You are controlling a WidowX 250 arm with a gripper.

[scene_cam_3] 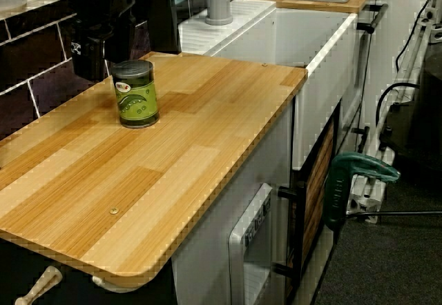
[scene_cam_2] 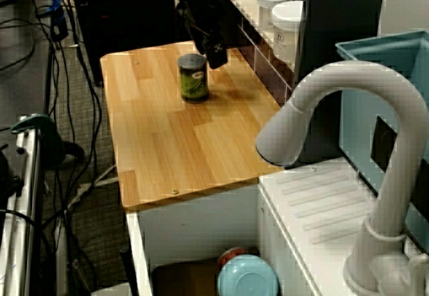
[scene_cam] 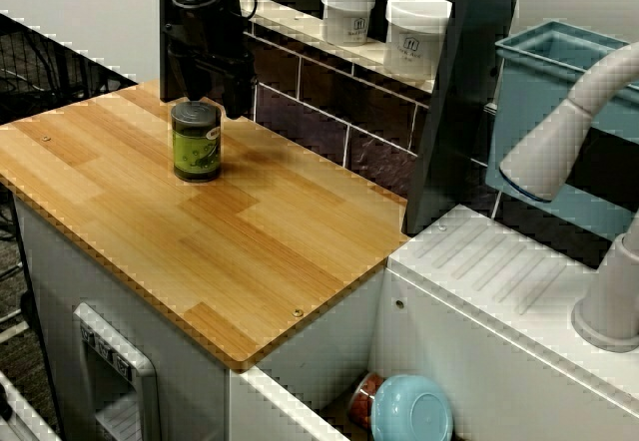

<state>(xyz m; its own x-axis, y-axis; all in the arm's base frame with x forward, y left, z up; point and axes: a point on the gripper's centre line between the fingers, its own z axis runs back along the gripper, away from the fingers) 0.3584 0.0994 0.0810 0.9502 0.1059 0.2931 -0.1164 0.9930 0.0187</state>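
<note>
Counter (scene_cam: 260,251) of pale wood fills the scene, with a white faucet (scene_cam: 574,127) arching beyond one end. Black gripper (scene_cam: 212,90) hangs just behind and above the can, holding nothing; how wide its jaws stand cannot be told against the dark wall. Two white jars (scene_cam: 348,12) sit on the shelf. Green can (scene_cam: 196,142) stands upright near the counter's back edge. It is likely rigid, fairly heavy and slick-sided, best taken across its middle.

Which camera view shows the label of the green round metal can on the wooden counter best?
The low side view: there the green round metal can is largest and its label faces the camera, sharp and well lit. The high front view shows its lid and a darker label; the high far view shows it small.
</note>
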